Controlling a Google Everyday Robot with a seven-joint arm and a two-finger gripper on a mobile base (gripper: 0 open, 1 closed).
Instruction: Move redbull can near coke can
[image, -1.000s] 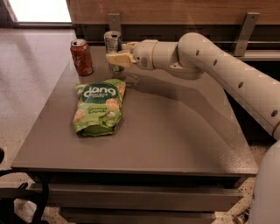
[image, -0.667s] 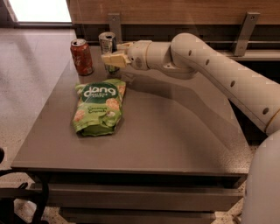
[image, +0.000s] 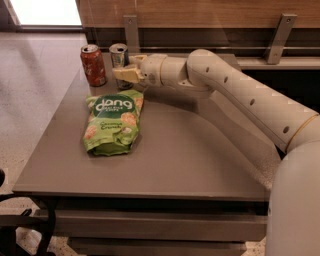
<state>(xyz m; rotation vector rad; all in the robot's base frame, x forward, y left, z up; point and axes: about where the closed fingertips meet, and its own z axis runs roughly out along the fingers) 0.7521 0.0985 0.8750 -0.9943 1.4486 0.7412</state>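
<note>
The pincer is squeezing the redbull can around its middle, just beside the coke can. It is looking light, hard and slippery.

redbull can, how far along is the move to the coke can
Mostly done: the redbull can is already close beside the coke can at the table's far left corner. In hand: the gripper grips its lower body. Left: letting go and pulling the arm away.
</note>
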